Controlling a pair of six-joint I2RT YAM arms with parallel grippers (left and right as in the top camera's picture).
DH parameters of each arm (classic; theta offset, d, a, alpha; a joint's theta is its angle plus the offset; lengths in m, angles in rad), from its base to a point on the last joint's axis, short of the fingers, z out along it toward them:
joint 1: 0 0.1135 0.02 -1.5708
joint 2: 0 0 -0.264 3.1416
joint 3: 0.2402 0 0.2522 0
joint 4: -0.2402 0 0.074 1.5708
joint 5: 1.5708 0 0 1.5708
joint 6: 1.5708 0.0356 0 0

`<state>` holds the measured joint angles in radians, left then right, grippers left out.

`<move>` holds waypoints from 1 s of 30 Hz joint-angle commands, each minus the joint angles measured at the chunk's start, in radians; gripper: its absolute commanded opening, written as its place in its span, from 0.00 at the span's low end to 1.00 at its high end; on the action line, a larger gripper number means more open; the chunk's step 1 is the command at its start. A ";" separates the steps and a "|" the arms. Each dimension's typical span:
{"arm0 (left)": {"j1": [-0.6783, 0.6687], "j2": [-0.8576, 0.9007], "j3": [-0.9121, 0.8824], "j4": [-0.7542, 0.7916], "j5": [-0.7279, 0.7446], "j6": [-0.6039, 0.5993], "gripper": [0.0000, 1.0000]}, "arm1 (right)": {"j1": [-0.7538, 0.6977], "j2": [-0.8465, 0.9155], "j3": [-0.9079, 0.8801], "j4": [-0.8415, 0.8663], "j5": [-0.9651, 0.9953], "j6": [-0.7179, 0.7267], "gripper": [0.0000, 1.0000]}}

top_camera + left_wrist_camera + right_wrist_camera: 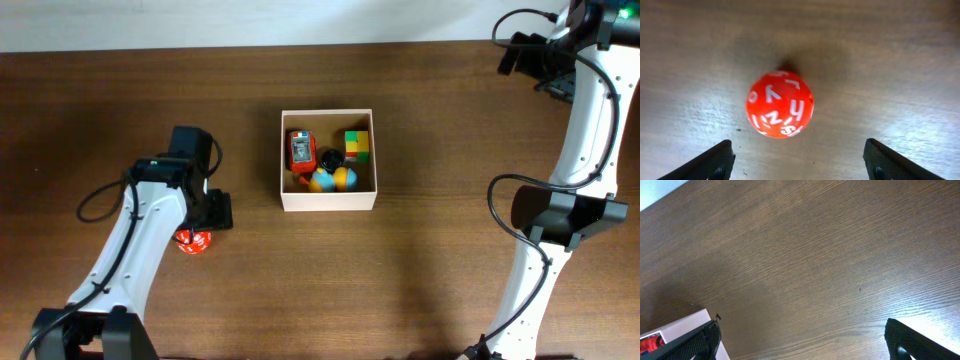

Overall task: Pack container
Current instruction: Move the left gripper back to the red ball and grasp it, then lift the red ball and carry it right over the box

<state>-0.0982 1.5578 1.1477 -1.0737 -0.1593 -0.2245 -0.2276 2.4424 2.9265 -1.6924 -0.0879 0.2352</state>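
Observation:
The container (328, 201), a square white-walled box with a tan inside, sits mid-table and holds a red toy (300, 150), a green-and-yellow block (357, 146), a black piece and blue-and-yellow balls (332, 180). Its corner shows in the right wrist view (685, 324). A red ball with white letters (779, 104) lies on the table left of the container, also seen from overhead (193, 241). My left gripper (797, 165) is open just above it, its fingers wide on either side, not touching. My right gripper (800, 340) is open and empty, raised at the far right.
The brown wooden table (450, 250) carries nothing else. The right arm reaches in from the bottom edge, right of centre. The left arm (140, 230) reaches in from the lower left.

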 commanded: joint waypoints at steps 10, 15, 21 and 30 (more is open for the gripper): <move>0.046 -0.013 -0.109 0.050 -0.022 -0.055 0.92 | 0.003 0.001 0.017 -0.005 -0.005 0.006 0.99; 0.058 -0.013 -0.156 0.101 -0.022 -0.055 0.96 | 0.003 0.001 0.017 -0.005 -0.005 0.006 0.99; 0.058 -0.013 -0.205 0.196 -0.021 -0.055 0.95 | 0.003 0.001 0.017 -0.005 -0.005 0.006 0.99; 0.058 -0.013 -0.302 0.383 -0.019 -0.060 0.81 | 0.003 0.001 0.017 -0.005 -0.005 0.006 0.99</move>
<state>-0.0452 1.5574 0.8753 -0.7219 -0.1699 -0.2749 -0.2276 2.4424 2.9265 -1.6924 -0.0879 0.2359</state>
